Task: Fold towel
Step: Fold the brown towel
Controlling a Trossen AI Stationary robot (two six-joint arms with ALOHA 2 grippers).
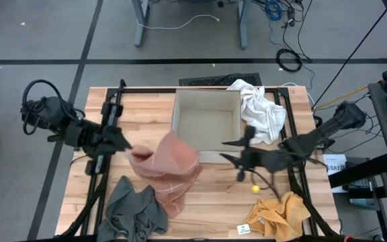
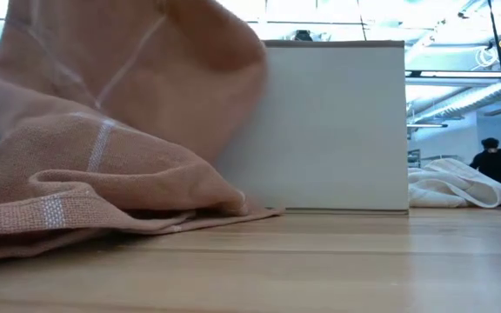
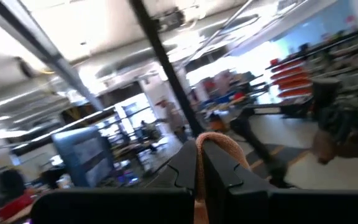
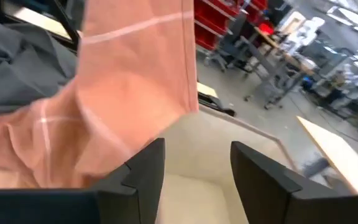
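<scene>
A pink towel (image 1: 168,168) hangs mid-table, pinched at its left corner by our left gripper (image 1: 127,148) and draped to the wood just near of a shallow tan box (image 1: 207,124). The left wrist view shows the cloth as a thin strip clamped between that gripper's pressed-together fingers (image 3: 222,171).

The right gripper (image 1: 230,150) stands just right of the towel — its fingers (image 4: 145,171) partly open with nothing between them, the cloth's lifted right edge hanging just beyond the tips.

That is the relation we judge the next move to turn on: the towel lies to the left of the open right gripper, its long axis running from the held corner near and rightward down to the bunched end on the table. The left arm is on the towel; the right is a short reach away.

The left arm stretches in high from the table's left edge, wrist raised enough to keep the corner off the wood. The right arm reaches in level from the right, fingers pointing left at the cloth.

Other cloths lie around (grey (image 1: 136,212) near left, yellow (image 1: 279,215) near right, white (image 1: 261,111) beside the box).
</scene>
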